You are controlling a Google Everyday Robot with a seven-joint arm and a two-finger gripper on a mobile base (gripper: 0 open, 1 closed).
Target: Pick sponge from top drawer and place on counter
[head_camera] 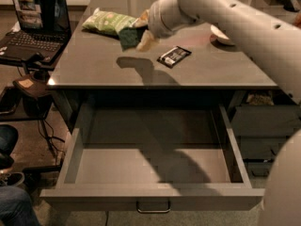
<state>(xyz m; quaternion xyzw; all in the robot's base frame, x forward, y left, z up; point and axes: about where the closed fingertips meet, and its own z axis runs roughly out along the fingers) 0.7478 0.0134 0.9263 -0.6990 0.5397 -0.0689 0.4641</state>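
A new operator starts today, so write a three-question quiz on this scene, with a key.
1. True or false: the open top drawer has nothing visible inside it.
2. What do the jaws of the gripper hold? A) the snack bag B) the sponge C) the white bowl
3. Fill in: the gripper hangs above the ___, to the left of the black packet.

Key: 1 true; 2 B; 3 counter.
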